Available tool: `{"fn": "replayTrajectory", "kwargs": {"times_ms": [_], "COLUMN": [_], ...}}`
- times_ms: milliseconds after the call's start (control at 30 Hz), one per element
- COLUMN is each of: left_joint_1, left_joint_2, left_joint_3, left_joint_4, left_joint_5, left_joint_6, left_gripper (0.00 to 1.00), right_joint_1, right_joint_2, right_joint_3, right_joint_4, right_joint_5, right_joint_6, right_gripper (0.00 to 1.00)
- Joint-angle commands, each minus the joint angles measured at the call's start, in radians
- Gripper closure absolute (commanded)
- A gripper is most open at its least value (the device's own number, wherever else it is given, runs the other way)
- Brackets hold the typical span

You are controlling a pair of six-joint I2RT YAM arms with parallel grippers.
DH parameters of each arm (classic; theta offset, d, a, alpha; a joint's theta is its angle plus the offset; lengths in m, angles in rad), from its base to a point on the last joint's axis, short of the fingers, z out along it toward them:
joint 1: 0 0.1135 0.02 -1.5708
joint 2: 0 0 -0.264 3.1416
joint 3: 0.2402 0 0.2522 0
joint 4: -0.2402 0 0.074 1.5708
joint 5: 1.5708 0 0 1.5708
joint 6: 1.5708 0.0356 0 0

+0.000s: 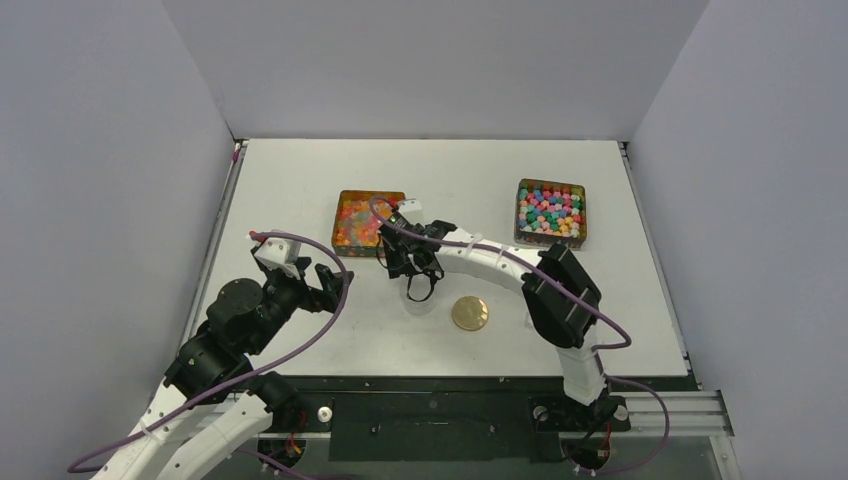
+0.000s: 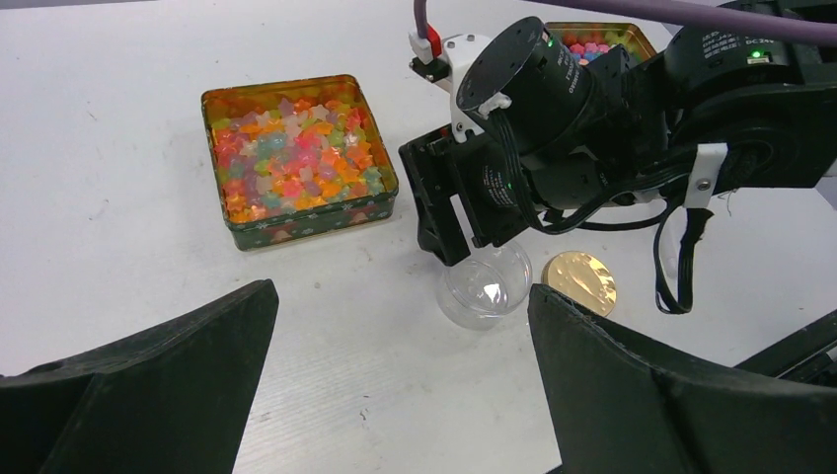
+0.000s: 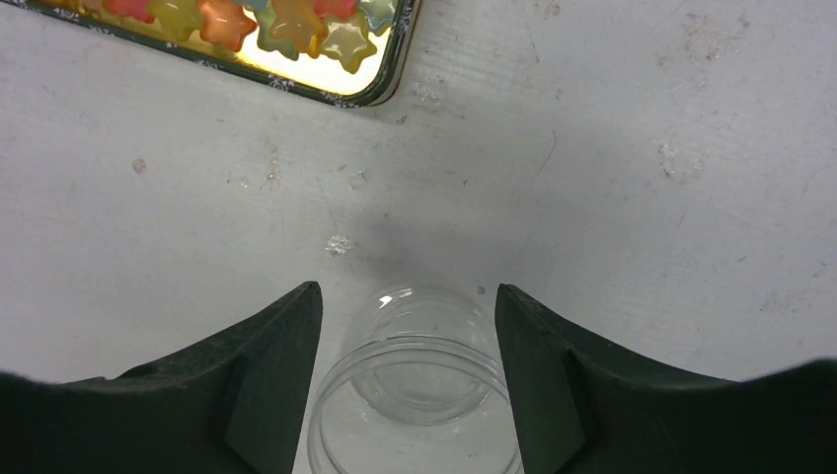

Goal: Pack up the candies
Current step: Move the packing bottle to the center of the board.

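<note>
Black right claw [image 3: 407, 292]: two fingers pointing down at the table, jaws set either side of the small clear round jar [image 3: 415, 390]; the rim lies close against both fingers, and I cannot tell whether they pinch it or only flank it
Clear jar: upright, mouth up, nothing in it, standing on the white tabletop [image 3: 642, 197] directly under that claw
Translucent candies [image 2: 296, 148]: glossy orange, red, yellow and greenish star-like pieces filling a square green-and-gold tin [image 2: 314, 221]; they lie just beyond the jar, ahead and to the left of the right claw
Gold lid [image 2: 579, 281]: flat round disc lying just beside the jar, towards the arm bases and to the right
Opaque candies [image 1: 550, 208]: blue, green, pink and yellow lumps heaped in a second square tin [image 1: 551, 183], well apart at the far right of the table
Left claw [image 2: 400, 296]: spread wide, holding nothing, facing the jar and the first tin
Nearer arm: the right one, in my judgement
Long axis: none that matters; the tins are square and the jar is round
Progress: no candy in the jar yet
</note>
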Motion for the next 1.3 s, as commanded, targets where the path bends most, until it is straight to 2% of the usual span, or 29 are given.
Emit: {"fn": "replayTrajectory", "kwargs": {"times_ms": [0,967,1267], "left_joint_1": [-0.004,-0.003,-0.004], "left_joint_2": [-0.004,0.003,0.009], "left_joint_3": [0.002,0.001,0.002], "left_joint_4": [0.010,0.008,0.007], "left_joint_5": [-0.013,-0.019,-0.024], "left_joint_6": [-0.007,-0.006,-0.005], "left_gripper": [0.04,0.04,0.04], "right_joint_1": [0.026,0.168,0.164], "right_joint_2": [-0.029,-0.204,-0.334], "right_joint_3": [-0.014,-0.238,-0.285], "right_joint_4": [-0.011,-0.015,0.005], "right_joint_5": [0.027,0.134,0.220], "right_joint_6": [-0.019,0.040,0.064], "right_gripper": [0.40,0.45,0.46]}}
